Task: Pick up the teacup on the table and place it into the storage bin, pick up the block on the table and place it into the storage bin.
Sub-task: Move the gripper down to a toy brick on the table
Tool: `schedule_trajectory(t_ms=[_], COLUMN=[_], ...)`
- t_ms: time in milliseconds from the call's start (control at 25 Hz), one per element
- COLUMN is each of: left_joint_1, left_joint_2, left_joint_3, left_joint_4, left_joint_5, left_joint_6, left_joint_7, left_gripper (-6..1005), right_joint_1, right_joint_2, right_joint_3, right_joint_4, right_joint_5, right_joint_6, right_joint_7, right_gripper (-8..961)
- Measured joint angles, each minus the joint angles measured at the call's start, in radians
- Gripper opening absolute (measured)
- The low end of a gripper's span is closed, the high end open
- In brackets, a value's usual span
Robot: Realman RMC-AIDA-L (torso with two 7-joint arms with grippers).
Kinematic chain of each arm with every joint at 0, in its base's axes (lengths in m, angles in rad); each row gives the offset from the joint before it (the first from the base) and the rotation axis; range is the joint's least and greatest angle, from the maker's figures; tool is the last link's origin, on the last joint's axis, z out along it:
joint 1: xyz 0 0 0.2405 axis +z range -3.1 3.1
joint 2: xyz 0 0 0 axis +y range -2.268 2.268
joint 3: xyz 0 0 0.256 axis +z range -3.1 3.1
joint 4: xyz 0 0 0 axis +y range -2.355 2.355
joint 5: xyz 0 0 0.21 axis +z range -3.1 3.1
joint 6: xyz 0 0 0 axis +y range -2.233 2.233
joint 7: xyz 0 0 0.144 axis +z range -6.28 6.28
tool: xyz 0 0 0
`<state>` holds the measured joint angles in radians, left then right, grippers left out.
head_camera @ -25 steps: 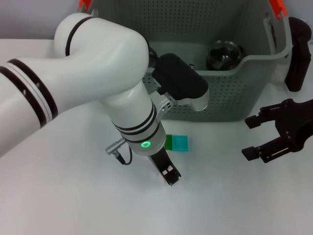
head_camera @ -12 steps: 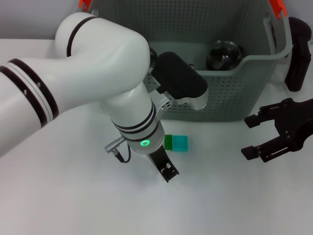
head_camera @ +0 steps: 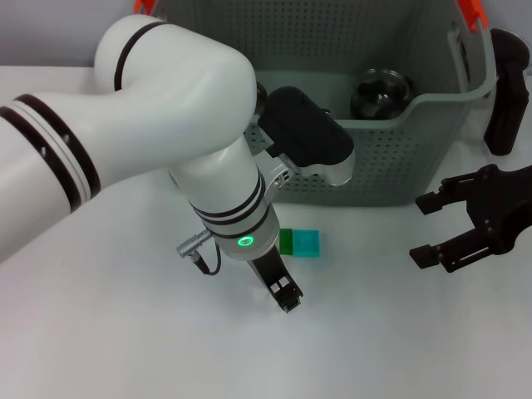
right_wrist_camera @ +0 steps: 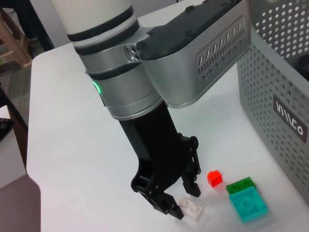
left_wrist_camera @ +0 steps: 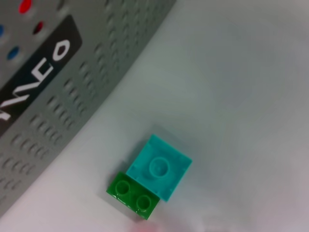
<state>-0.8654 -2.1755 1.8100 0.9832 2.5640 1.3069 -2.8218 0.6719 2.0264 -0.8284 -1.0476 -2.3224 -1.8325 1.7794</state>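
The left gripper [right_wrist_camera: 186,203] is hanging low over the table [head_camera: 116,332], its fingers parted around a small white block [right_wrist_camera: 192,209] without closing on it; against the frame a second ago its tip has edged slightly back toward the robot's left. Beside it a red block [right_wrist_camera: 214,178] and the joined green-and-teal block [head_camera: 301,243] are lying where they were, just in front of the storage bin [head_camera: 399,158]. The teacup [head_camera: 381,93] is sitting inside the bin. The right gripper [head_camera: 440,229] is waiting with jaws wide apart and empty, off to the right, nearly unchanged
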Motion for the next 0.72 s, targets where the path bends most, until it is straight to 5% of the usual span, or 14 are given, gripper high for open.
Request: schedule_trajectory(t_ms=[480, 720], left_joint_1=[-0.001, -0.002], left_joint_2=[-0.001, -0.002], left_joint_3=[0.017, 0.026], left_joint_4=[-0.003, -0.003], left_joint_5=[0.001, -0.001], left_joint_6=[-0.007, -0.005], left_joint_7=[0.002, 0.0], left_gripper=[616, 609], right_joint_1=[0.007, 0.009], right_joint_2=[0.0, 0.0], right_joint_3=[0.0, 0.0], right_joint_4=[0.001, 0.001], right_joint_5=[0.0, 0.0], right_joint_6=[0.006, 0.006], right_joint_7=[0.0, 0.001], right_gripper=[946, 946])
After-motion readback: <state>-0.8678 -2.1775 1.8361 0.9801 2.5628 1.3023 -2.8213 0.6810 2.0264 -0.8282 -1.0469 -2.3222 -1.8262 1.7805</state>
